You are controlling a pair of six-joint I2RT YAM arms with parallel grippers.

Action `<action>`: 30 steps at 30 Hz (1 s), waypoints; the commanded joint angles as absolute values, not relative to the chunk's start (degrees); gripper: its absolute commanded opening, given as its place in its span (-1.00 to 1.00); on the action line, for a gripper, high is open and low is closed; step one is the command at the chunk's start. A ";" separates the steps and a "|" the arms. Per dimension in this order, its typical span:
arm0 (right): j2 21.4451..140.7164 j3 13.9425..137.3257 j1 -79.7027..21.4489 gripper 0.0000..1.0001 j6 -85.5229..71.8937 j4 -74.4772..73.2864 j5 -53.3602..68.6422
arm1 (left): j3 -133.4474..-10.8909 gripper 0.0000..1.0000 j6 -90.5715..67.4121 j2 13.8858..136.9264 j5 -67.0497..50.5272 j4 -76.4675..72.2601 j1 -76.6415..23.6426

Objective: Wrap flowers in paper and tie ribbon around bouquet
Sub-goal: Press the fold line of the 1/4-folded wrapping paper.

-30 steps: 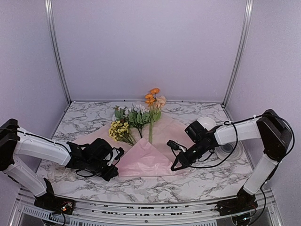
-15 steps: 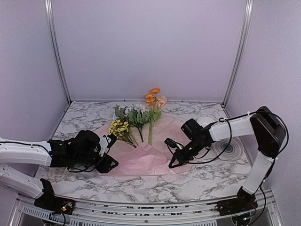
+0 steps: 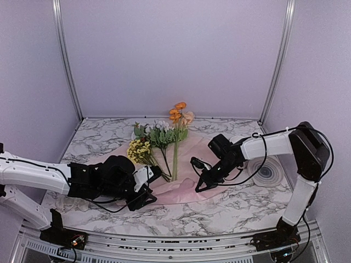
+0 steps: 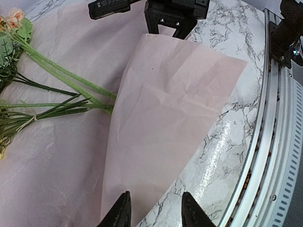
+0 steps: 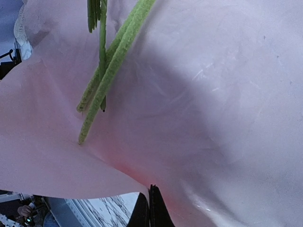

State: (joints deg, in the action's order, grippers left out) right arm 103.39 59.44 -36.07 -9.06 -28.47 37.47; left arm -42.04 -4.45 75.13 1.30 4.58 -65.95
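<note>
The flowers (image 3: pixel 162 137) lie heads toward the back on the pink paper (image 3: pixel 178 192), green stems (image 4: pixel 61 80) pointing at the front. A folded flap of paper (image 4: pixel 175 94) covers the stem ends. My right gripper (image 3: pixel 199 185) is shut on the flap's far edge; in the right wrist view its jaws (image 5: pixel 150 208) pinch the sheet (image 5: pixel 213 94) just below the stems (image 5: pixel 109 71). My left gripper (image 3: pixel 150 187) stands open well above the paper's near edge, fingertips (image 4: pixel 120 213) apart, nothing between them (image 4: pixel 156 210). I cannot make out the ribbon.
A round white disc with dark rings (image 3: pixel 267 172) lies on the marble table (image 3: pixel 236 211) to the right, behind the right arm. A metal rail (image 4: pixel 277 142) runs along the table's front edge. Purple walls close in the back and sides.
My left gripper has opened, let go of the paper and moved right along the front edge. The right gripper has drawn the flap leftward, and the flap now lies lower over the stems.
</note>
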 commanded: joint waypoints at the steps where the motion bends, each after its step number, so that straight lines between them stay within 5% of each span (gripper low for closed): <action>1: 103.44 61.49 -35.77 -1.00 -9.50 -30.26 36.21 | -44.13 -0.28 -1.36 79.37 8.51 3.52 -66.45; 15: 103.07 61.35 -35.79 -1.00 -9.30 -30.76 36.65 | -44.14 -0.03 -2.34 83.43 28.42 1.00 -65.83; 24: 103.36 61.88 -35.77 -1.00 -8.66 -31.38 37.08 | -39.70 0.23 -2.29 83.14 18.58 -5.83 -61.64; 30: 103.17 62.37 -35.77 -1.00 -7.75 -32.55 36.85 | -39.08 -0.45 -1.03 82.61 11.61 -9.78 -60.82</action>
State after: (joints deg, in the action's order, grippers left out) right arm 103.39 60.20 -36.07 -8.95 -31.18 36.91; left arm -39.64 -2.17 84.16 18.41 -4.27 -61.30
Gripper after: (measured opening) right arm 0.006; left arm 0.396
